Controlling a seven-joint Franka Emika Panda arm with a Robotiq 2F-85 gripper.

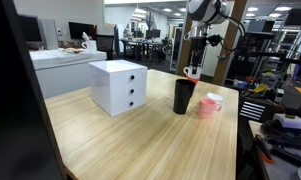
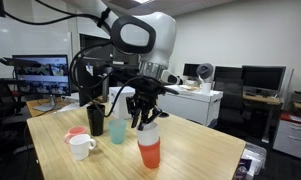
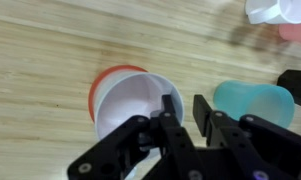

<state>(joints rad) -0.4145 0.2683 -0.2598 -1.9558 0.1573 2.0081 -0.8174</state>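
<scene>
A red cup (image 3: 110,85) with a white cup inside stands on the wooden table (image 3: 50,50). My gripper (image 3: 186,102) hangs right over the white cup's rim. One finger (image 3: 170,112) lies over the cup's inner edge, the other (image 3: 204,114) just outside it. The jaws are narrow, with a gap still showing between them. In both exterior views the gripper (image 2: 145,124) (image 1: 194,64) sits at the top of the white cup (image 2: 149,152) (image 1: 192,73). A teal cup (image 3: 252,100) (image 2: 118,131) stands close beside it.
A black cup (image 2: 96,118) (image 1: 183,96), a white mug (image 2: 81,147) (image 3: 277,9) and a pink mug (image 1: 209,105) (image 3: 296,32) stand near the table's end. A white drawer box (image 1: 118,86) sits mid-table. Desks and monitors surround the table.
</scene>
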